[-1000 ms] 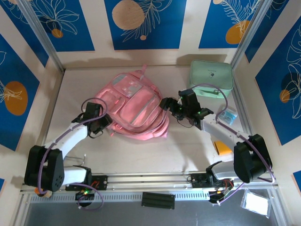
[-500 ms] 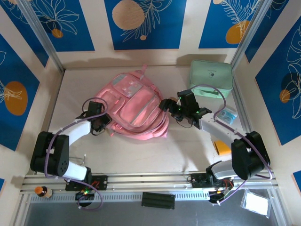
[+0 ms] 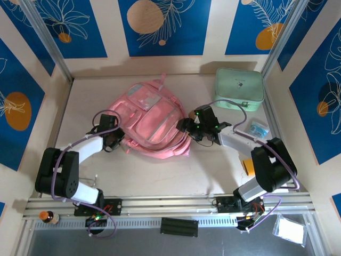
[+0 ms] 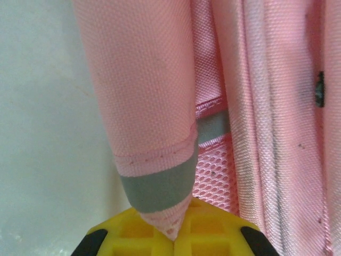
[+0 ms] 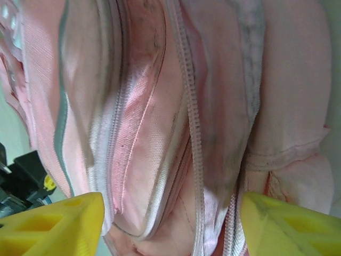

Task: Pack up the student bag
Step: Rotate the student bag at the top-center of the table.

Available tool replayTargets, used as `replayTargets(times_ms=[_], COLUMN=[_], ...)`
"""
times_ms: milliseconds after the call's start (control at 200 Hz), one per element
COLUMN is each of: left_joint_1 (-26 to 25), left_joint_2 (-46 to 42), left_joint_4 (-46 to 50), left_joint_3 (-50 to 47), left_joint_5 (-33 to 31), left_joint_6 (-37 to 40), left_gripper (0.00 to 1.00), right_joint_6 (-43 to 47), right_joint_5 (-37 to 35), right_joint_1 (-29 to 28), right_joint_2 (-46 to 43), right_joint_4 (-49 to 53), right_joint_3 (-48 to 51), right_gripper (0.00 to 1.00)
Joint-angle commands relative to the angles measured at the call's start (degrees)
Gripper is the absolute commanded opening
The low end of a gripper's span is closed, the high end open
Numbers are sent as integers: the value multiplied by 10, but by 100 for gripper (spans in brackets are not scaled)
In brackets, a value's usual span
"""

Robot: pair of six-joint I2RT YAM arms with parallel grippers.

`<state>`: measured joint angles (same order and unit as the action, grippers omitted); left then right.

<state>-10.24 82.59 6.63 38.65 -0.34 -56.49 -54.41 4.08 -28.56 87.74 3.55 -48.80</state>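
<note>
The student bag (image 3: 152,120), a soft pink backpack with pale grey strips, lies flat in the middle of the table. My left gripper (image 3: 118,137) is at its left edge. In the left wrist view its yellow pads (image 4: 133,232) meet, shut on a pink tab with a grey band (image 4: 160,186). My right gripper (image 3: 185,128) is at the bag's right edge. In the right wrist view its yellow fingers (image 5: 53,221) stand apart, open, on either side of bunched pink fabric and zip lines (image 5: 192,122).
A mint green hard case (image 3: 238,89) stands at the back right. A small blue packet (image 3: 258,128) and an orange item (image 3: 250,166) lie by the right wall. Metal frame rails border the table.
My left gripper has shut on the bag's tab at its left edge. The right gripper has moved left onto the bag's right edge, and its jaws have narrowed somewhat.
</note>
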Motion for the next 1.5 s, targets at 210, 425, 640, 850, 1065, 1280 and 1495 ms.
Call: replayTargets(times_ms=[210, 425, 640, 850, 1065, 1280, 1495], left_joint_1=[-5, -25, -29, -31, -63, -97, -106], left_joint_2=[-88, -122, -123, -131, -126, -102, -78], left_joint_4=[36, 33, -11, -28, -40, -42, -63], left_joint_3=[28, 18, -21, -25, -7, 35, 41], left_joint_5=[71, 78, 69, 62, 41, 22, 39], left_joint_6=[35, 15, -18, -48, -94, -116, -111], left_gripper=[0, 0, 0, 0, 0, 0, 0], right_joint_6=[57, 86, 121, 112, 112, 139, 226], right_joint_5=[-5, -51, -62, -141, -200, -222, -222], right_joint_1=[-4, 20, 25, 19, -56, -198, -280], right_joint_2=[126, 212, 183, 61, -31, -42, 47], right_joint_4=[-12, 22, 31, 84, 127, 124, 94], right_joint_3=[-105, -203, -207, -151, -104, -103, -147], right_gripper=[52, 52, 62, 70, 69, 57, 42])
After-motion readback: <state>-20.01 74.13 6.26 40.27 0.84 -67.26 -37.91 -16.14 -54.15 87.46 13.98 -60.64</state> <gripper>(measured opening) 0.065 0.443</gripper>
